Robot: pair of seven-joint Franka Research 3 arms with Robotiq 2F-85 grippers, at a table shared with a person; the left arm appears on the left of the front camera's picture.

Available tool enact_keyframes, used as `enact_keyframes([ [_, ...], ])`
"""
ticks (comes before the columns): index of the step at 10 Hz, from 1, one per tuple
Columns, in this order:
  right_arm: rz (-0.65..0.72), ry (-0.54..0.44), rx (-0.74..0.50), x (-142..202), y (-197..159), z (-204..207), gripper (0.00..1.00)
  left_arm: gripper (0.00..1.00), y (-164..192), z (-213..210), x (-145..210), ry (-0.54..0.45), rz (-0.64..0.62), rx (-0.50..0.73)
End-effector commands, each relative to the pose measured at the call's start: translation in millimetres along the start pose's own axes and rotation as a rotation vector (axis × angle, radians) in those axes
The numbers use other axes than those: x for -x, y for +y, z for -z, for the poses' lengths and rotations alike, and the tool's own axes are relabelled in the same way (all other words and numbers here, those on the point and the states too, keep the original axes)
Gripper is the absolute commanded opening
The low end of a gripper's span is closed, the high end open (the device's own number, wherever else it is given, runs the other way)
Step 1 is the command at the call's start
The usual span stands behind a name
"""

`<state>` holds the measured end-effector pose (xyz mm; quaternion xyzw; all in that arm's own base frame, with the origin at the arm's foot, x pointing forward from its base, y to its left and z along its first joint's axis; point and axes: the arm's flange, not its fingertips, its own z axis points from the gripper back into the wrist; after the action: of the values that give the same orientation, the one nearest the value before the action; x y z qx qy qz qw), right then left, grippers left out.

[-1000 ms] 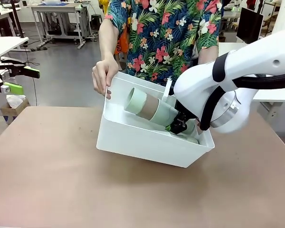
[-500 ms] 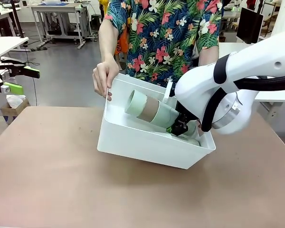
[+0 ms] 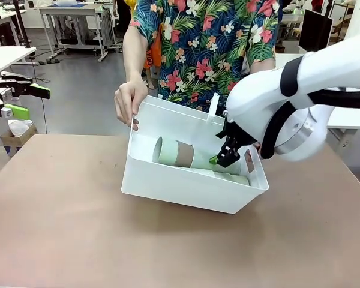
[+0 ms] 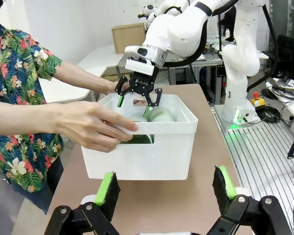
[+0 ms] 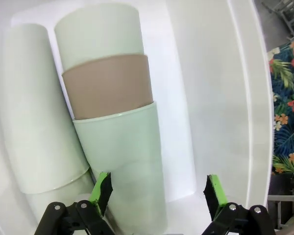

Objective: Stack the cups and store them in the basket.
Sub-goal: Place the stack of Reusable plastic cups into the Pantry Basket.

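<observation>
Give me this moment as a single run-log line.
right gripper: open, above cups | cups: stacked, lying in basket | basket: tilted, person's hand on rim | left gripper: open, away from basket

A person's hand (image 4: 93, 128) grips the left end of the white rectangular plastic basket (image 4: 152, 159); the right gripper (image 4: 138, 100) hangs open-fingered over pale mint cups (image 4: 159, 115) inside.

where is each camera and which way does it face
Front: between the arms, facing the person; right arm, right gripper over basket.
Left wrist: beside the basket's end, facing the right arm; left gripper open, person's hand on the rim.
Right wrist: looking down at the cups; open fingers.
All share the basket.
</observation>
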<state>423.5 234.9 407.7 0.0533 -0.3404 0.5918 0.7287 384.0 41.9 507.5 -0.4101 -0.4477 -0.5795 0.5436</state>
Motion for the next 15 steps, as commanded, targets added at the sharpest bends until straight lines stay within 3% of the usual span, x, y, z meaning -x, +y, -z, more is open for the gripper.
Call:
enact_keyframes([
  [1, 0.024, -0.058, -0.002, 5, -13, -39, 1.0, 1.0, -1, 0, -3, -0.005, -0.007, -0.004],
  [4, 0.088, -0.201, -0.003, 12, -48, -94, 1.0, 1.0, -1, 0, -3, -0.005, -0.007, -0.004],
  [6, 0.151, -0.314, -0.037, 35, -71, -135, 1.0, 1.0, -1, 0, -3, -0.005, -0.007, -0.004],
  [11, 0.218, -0.48, -0.093, 164, -98, -259, 1.0, 1.0, -1, 0, -3, -0.005, -0.007, -0.004],
  [13, 0.206, -0.533, -0.118, 194, -96, -282, 1.0, 1.0, -1, 0, -3, -0.005, -0.007, -0.004],
  [15, 0.2, -0.519, -0.156, 206, -90, -289, 1.0, 1.0, -1, 0, -3, -0.005, -0.007, -0.004],
])
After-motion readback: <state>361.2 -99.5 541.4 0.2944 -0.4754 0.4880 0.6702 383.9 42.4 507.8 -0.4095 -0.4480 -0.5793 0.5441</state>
